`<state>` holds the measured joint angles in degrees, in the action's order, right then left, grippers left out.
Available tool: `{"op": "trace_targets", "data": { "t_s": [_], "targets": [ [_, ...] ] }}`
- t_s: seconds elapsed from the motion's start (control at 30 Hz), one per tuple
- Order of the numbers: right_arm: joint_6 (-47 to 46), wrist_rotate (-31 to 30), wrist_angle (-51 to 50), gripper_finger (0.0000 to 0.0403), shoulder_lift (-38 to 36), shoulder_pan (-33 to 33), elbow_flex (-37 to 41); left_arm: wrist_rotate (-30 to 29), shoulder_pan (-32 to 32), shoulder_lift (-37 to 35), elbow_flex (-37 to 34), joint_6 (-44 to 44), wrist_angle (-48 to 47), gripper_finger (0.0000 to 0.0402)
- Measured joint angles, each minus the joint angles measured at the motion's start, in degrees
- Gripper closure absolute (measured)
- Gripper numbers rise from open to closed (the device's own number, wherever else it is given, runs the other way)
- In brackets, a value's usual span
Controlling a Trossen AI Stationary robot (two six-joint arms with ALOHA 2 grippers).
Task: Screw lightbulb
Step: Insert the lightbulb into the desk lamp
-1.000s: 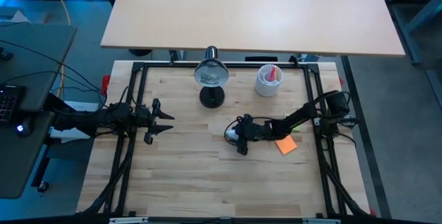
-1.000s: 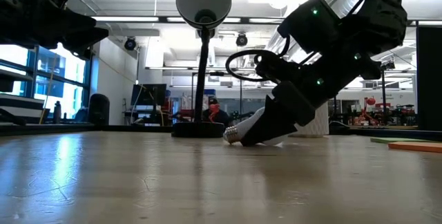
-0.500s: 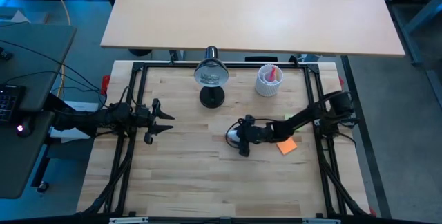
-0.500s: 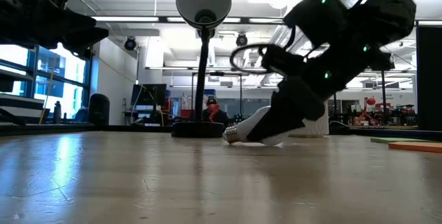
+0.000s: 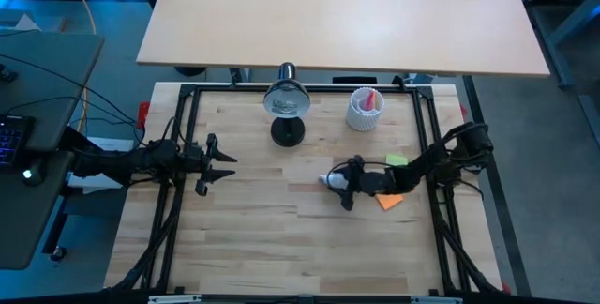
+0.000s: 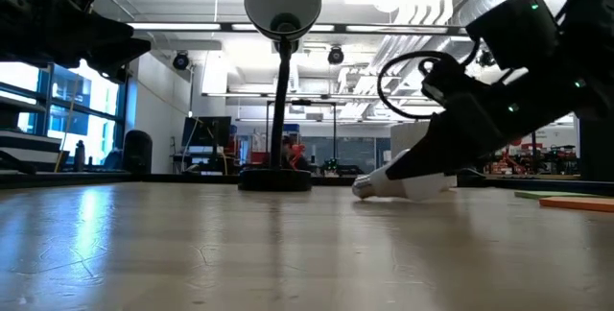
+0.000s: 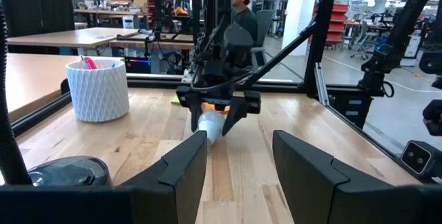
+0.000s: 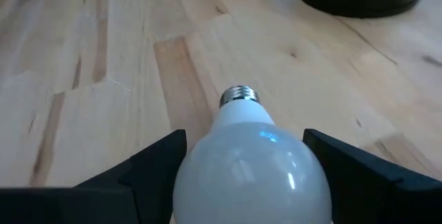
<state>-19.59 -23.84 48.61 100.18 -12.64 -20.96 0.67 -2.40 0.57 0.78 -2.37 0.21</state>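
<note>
Since a second ago the right gripper (image 5: 343, 184) has been drawing back toward three o'clock, dragging the lightbulb (image 5: 330, 181) along the table (image 5: 253, 238). Its fingers (image 8: 148, 162) are sitting wide apart on either side of the bulb's glass, clamped on it, the bulb lying on its side with its screw base pointing at nine o'clock. The black lamp (image 5: 287, 107) is standing at eleven o'clock of the bulb, the white ribbed cup (image 5: 366, 109) at one o'clock. The left gripper (image 5: 217, 167) is waiting, part-open, over at nine o'clock.

White frosted lightbulb (image 8: 252, 165), silvery screw base, lying on its side on the wood table (image 5: 253, 210)
</note>
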Motion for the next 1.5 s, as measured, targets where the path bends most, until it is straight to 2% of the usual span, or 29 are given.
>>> {"op": "trace_targets", "data": {
  "t_s": [0.17,0.53,0.73,0.93,1.1,1.37,1.43,1.5],
  "targets": [
    [0.4,0.6,0.3,0.0114,0.3,0.0,0.4,0.0,0.0,0.0,0.0,0.0,0.0,0.0241],
    [0.6,6.0,-0.1,0.0111,0.4,3.1,-1.5,0.0,0.0,0.0,0.0,0.0,0.0,0.0241],
    [8.4,7.9,-4.4,0.0098,0.4,3.6,-7.5,0.0,0.0,0.0,0.0,0.0,0.0,0.0241],
    [13.2,7.0,-6.8,0.0098,-2.0,3.6,-11.0,0.0,0.0,0.0,0.0,0.0,0.0,0.0241],
    [10.7,2.8,-15.8,0.0098,-9.0,2.1,-9.9,0.0,0.0,0.0,0.0,0.0,0.0,0.0241],
    [0.1,-7.7,-41.0,0.0098,-24.1,-7.0,-9.1,0.0,0.0,0.0,0.0,0.0,0.0,0.0241],
    [-3.1,-9.8,-42.2,0.0098,-24.7,-9.6,-8.3,0.0,0.0,0.0,0.0,0.0,0.0,0.0241],
    [-6.2,-12.8,-38.9,0.0098,-24.0,-12.1,-5.5,0.0,0.0,0.0,0.0,0.0,0.0,0.0241]
  ]
}}
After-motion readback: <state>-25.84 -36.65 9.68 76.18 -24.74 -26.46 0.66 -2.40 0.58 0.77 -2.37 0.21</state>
